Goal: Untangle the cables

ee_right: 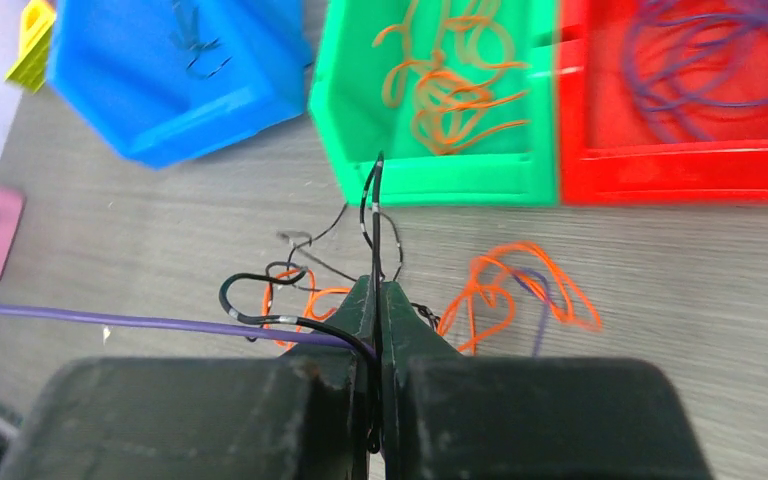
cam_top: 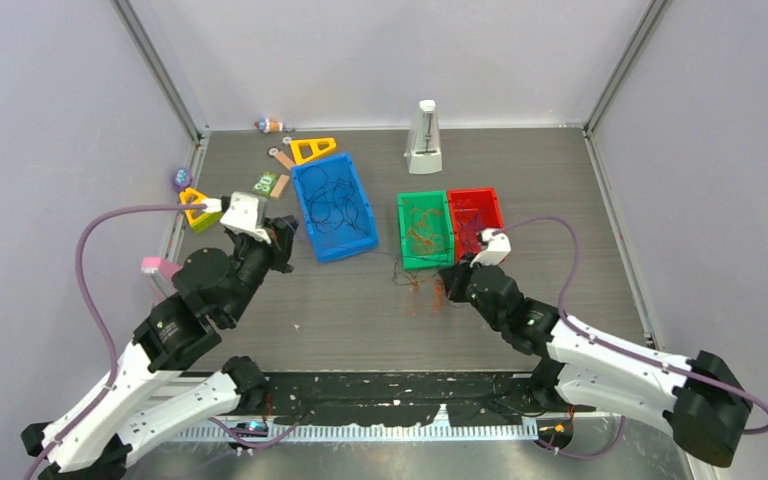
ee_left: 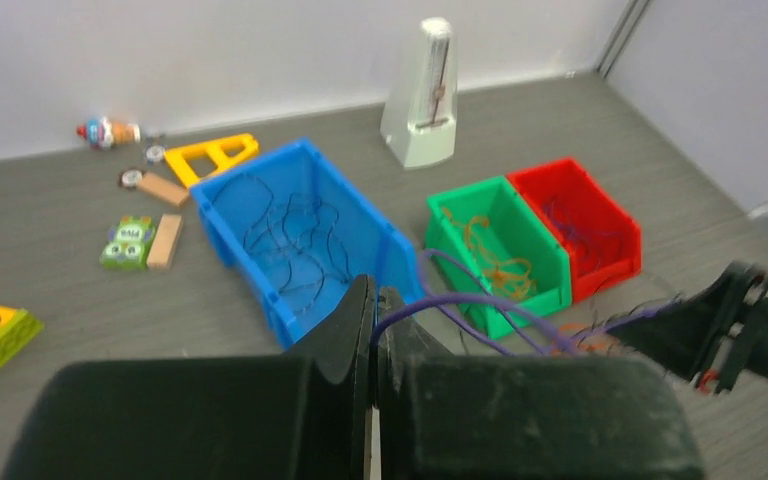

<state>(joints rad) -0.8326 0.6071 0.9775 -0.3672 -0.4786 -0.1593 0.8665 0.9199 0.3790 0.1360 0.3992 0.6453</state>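
Jaws were clamped: left gripper (ee_left: 375,300) on purple cable (ee_left: 460,297), right gripper (ee_right: 378,300) on black cable (ee_right: 365,215). Separation appeared underway; next move probably required pulling apart.

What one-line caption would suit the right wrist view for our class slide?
Right gripper pinches a purple cable and black cable; orange cables lie before the green bin.

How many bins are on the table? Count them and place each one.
3. The blue bin sits left of centre, turned at an angle; the green bin is to its right; the red bin stands beside the green one's right side. No others show.
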